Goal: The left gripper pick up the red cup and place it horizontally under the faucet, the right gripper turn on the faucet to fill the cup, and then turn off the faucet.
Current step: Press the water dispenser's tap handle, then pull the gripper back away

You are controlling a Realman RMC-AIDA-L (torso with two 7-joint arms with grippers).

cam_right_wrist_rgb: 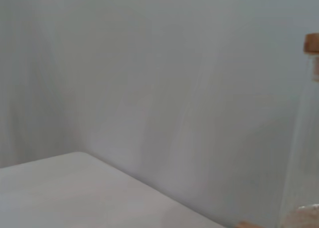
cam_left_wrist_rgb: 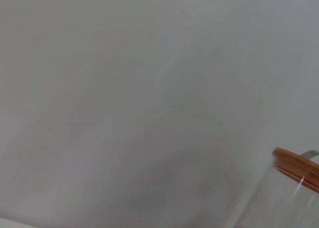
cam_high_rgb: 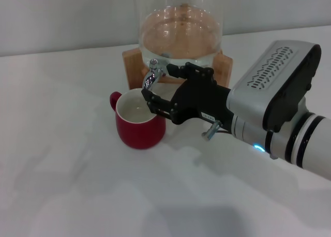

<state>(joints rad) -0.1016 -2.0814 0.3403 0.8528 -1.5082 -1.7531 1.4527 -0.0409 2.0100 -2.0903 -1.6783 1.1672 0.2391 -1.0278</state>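
The red cup (cam_high_rgb: 138, 124) stands upright on the white table with its handle to the left, directly below the spout of the chrome faucet (cam_high_rgb: 151, 74). My right gripper (cam_high_rgb: 156, 82) reaches in from the right. Its black fingers are spread, one beside the faucet's lever and the other just over the cup's rim by the spout. I cannot tell whether a finger touches the faucet. The left gripper shows in no view; its wrist view holds only wall and the jar's wooden lid (cam_left_wrist_rgb: 297, 166).
The faucet is fixed to a clear glass jar (cam_high_rgb: 181, 30) holding liquid, set on a wooden stand (cam_high_rgb: 133, 62) at the back of the table (cam_high_rgb: 77, 185). The right arm's silver body (cam_high_rgb: 279, 97) fills the right side. The jar's edge (cam_right_wrist_rgb: 305, 138) shows in the right wrist view.
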